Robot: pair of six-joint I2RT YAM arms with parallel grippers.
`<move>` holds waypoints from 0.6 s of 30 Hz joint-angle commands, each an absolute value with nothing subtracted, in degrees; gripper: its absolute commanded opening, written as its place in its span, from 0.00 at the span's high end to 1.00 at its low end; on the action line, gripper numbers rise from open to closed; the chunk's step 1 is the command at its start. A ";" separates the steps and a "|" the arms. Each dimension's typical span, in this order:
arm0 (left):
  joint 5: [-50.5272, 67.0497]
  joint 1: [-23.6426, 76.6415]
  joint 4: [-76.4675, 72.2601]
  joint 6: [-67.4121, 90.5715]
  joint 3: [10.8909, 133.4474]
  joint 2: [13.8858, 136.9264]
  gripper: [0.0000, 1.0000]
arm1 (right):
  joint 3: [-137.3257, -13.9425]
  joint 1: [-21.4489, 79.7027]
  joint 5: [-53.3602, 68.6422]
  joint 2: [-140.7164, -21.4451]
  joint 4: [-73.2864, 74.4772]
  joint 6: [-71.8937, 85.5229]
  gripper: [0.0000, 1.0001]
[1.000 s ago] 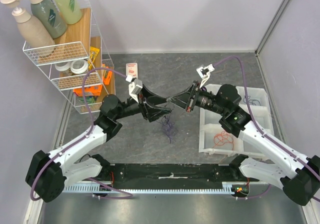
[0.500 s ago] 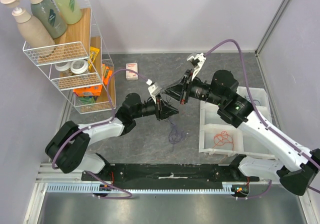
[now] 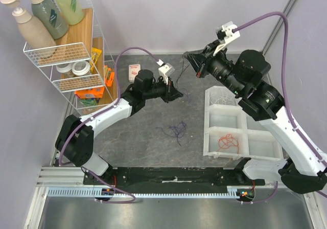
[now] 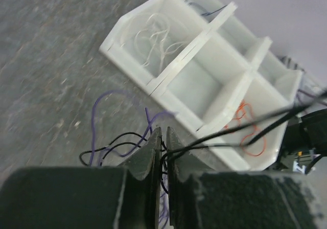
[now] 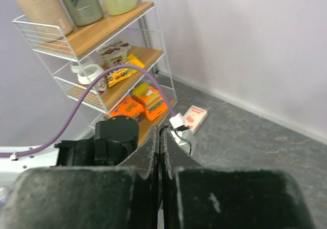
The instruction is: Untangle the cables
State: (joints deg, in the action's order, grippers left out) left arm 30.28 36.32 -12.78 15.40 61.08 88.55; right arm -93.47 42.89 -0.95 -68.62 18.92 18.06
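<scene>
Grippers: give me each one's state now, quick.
Left gripper: closed on a thin dark cable.
Right gripper: closed on a thin dark cable.

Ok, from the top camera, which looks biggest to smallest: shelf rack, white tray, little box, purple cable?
1. shelf rack (taller, so nearer the camera)
2. white tray
3. purple cable and little box: about alike, the cable only a thin sprawl.

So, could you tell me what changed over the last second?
Both end effectors moved farther back and apart. The left end effector closed on a dark cable; the right end effector stayed shut. The purple cable shifted, while the orange cable in the tray stayed put.
</scene>
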 commanded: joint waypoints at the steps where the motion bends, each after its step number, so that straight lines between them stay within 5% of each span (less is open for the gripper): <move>1: 30.76 32.36 -0.36 6.86 61.18 88.25 0.89 | -101.41 42.89 -5.53 -71.53 20.38 8.27 1.00; 18: 29.97 30.15 10.19 12.04 54.58 85.69 0.90 | -105.98 42.45 -31.64 -69.43 26.89 3.96 1.00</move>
